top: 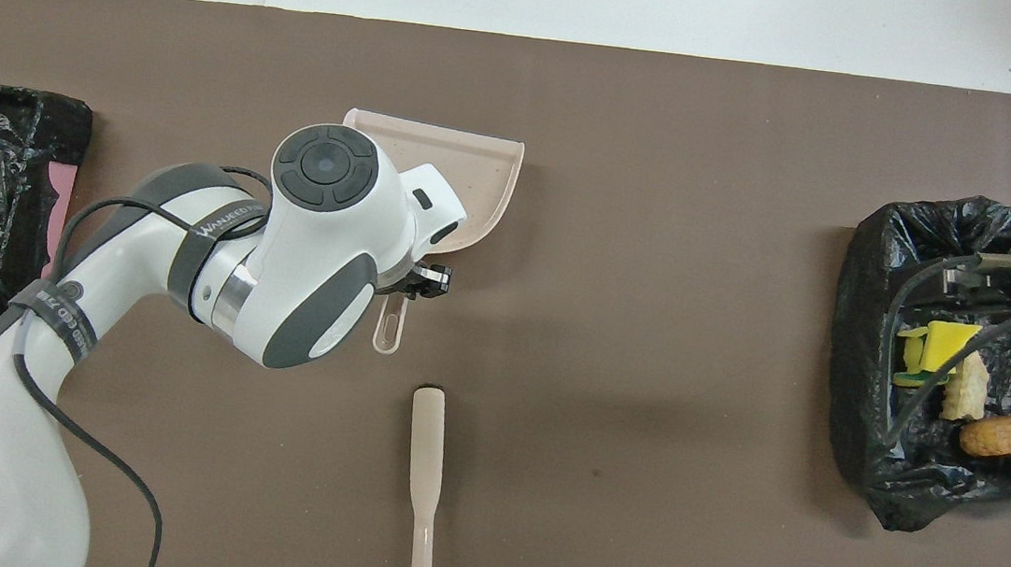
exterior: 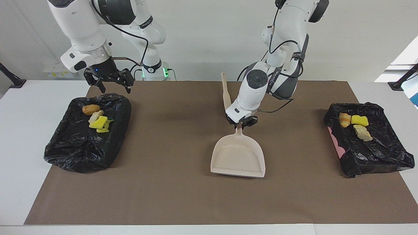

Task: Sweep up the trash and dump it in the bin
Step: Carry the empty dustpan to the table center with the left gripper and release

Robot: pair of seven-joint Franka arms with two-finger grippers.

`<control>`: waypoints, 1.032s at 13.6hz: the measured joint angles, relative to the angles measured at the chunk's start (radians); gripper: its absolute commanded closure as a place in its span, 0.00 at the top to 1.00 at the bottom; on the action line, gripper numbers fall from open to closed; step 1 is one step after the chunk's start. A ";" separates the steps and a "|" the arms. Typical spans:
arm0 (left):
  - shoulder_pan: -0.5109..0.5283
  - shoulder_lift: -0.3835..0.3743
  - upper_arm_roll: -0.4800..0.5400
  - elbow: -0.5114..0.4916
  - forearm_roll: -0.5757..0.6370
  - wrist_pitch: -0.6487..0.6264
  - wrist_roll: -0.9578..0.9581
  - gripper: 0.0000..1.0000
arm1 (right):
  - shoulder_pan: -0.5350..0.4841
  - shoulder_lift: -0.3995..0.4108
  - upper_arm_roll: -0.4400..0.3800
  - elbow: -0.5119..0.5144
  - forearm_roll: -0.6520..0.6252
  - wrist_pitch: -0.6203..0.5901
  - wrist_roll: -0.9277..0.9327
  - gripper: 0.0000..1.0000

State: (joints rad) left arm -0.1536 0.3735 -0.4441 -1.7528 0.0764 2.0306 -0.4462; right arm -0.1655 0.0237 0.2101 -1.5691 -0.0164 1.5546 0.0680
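Note:
The beige dustpan [exterior: 237, 158] is held empty just above the brown mat, also in the overhead view [top: 479, 177]. My left gripper [exterior: 242, 124] is low over its handle [top: 388, 328], closed on it, with a finger on either side. My right gripper [exterior: 114, 86] is open and empty, up over the bin [exterior: 81, 153] at the right arm's end. That bin holds several trash scraps: a brown bread chunk [exterior: 90, 109], a pale chunk [exterior: 95, 116], yellow sponge pieces [exterior: 99, 122]. The bin [exterior: 378, 153] at the left arm's end holds three scraps [exterior: 359, 120].
The beige brush [exterior: 225, 94] lies on the mat nearer to the robots than the dustpan, also in the overhead view [top: 425, 463]. Both bins are lined with black bags [top: 883, 267] [top: 6, 118]. The brown mat [exterior: 169, 195] covers most of the white table.

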 measured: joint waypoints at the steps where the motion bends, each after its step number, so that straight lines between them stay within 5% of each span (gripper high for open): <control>1: -0.001 0.013 -0.001 0.000 -0.001 0.007 -0.018 0.00 | 0.000 0.000 0.000 0.000 0.000 0.000 0.000 1.00; 3: -0.002 0.029 -0.001 0.000 -0.001 0.020 -0.035 0.02 | 0.000 0.000 0.000 0.000 0.000 0.000 0.000 1.00; 4: -0.004 0.032 -0.001 0.000 -0.001 0.020 -0.036 0.12 | 0.000 0.000 0.000 0.000 0.000 0.000 0.000 1.00; 8: -0.013 0.033 -0.001 -0.003 -0.001 0.018 -0.042 0.88 | 0.002 -0.002 -0.001 0.000 0.000 0.000 0.000 1.00; 9: -0.013 0.033 -0.001 -0.003 -0.001 0.017 -0.043 1.00 | 0.010 -0.002 -0.006 0.001 0.000 -0.002 0.000 1.00; 14: -0.010 0.006 0.013 0.004 0.000 0.008 -0.043 1.00 | 0.201 -0.008 -0.200 0.026 0.000 -0.040 0.000 1.00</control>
State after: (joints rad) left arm -0.1633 0.3796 -0.4312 -1.7487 0.0763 2.0383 -0.4892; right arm 0.0355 0.0157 0.0102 -1.5431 -0.0162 1.5151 0.0680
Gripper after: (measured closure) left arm 0.000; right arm 0.000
